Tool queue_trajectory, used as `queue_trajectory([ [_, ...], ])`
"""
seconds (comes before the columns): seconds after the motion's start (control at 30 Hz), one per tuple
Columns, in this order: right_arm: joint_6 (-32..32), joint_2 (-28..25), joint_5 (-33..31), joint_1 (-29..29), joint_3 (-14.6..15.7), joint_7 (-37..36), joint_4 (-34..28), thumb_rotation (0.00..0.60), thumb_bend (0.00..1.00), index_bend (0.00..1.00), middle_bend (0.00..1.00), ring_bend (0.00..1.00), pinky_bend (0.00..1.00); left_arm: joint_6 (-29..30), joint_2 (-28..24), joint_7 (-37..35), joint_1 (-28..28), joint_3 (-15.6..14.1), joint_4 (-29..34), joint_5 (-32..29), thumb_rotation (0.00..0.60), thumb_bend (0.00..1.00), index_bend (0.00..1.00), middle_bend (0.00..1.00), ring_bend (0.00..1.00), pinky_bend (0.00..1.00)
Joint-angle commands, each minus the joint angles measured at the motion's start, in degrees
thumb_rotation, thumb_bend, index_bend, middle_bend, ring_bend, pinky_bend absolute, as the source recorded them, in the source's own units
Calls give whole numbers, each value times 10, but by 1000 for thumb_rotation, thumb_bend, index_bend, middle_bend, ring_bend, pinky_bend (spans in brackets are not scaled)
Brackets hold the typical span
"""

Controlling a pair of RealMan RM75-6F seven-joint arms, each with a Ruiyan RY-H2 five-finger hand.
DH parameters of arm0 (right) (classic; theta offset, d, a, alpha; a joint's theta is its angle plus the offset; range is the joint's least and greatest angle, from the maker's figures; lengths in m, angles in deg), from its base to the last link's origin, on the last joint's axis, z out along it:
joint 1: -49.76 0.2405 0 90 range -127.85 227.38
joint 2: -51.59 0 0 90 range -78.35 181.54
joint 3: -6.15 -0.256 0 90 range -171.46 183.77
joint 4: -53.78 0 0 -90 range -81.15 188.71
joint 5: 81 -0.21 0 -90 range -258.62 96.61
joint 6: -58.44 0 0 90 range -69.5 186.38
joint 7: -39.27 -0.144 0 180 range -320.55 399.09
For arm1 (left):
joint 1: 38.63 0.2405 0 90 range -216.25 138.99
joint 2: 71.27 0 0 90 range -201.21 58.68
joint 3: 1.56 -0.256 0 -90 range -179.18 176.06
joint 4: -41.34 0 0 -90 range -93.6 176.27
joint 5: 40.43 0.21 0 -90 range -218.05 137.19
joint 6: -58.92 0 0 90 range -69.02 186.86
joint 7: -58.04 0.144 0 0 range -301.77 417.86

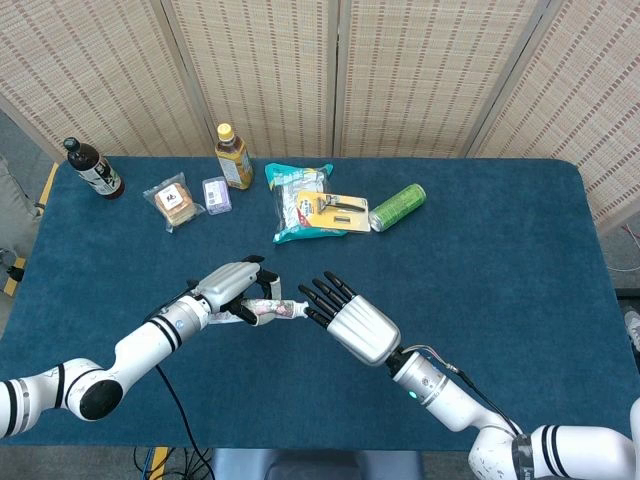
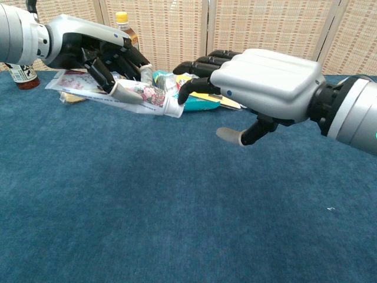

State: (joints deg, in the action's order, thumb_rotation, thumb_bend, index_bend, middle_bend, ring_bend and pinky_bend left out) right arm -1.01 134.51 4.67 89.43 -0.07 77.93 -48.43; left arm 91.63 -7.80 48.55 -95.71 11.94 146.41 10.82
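My left hand (image 1: pixel 228 287) (image 2: pixel 94 50) grips a white tube with a floral print (image 1: pixel 266 311) (image 2: pixel 141 95) above the blue table, its capped end pointing toward my right hand. My right hand (image 1: pixel 352 322) (image 2: pixel 259 82) is open, palm down, its fingers stretched out toward the tube's cap. The dark fingertips (image 2: pixel 187 87) hover just at the cap, and touching cannot be told. In the chest view the tube is tilted, cap end lower.
At the back of the blue table (image 1: pixel 500 250) lie a green can (image 1: pixel 397 207), a teal pouch with a yellow razor pack (image 1: pixel 312 209), a yellow-capped bottle (image 1: pixel 233 157), two small wrapped snacks (image 1: pixel 176 202) and a dark bottle (image 1: pixel 93 168).
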Motion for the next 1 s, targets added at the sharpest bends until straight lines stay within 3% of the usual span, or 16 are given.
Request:
queue_trajectory([
  [0.03, 0, 2, -2, 1, 1, -1, 3, 600, 318, 261, 36, 0, 0, -2, -1, -3, 0, 1, -1, 2, 600, 383, 579, 625, 372, 1],
  [1.0, -6, 23, -2, 7, 5, -25, 36, 600, 318, 261, 36, 0, 0, -29, -26, -54, 9, 18, 11, 18, 600, 383, 579, 626, 372, 0],
])
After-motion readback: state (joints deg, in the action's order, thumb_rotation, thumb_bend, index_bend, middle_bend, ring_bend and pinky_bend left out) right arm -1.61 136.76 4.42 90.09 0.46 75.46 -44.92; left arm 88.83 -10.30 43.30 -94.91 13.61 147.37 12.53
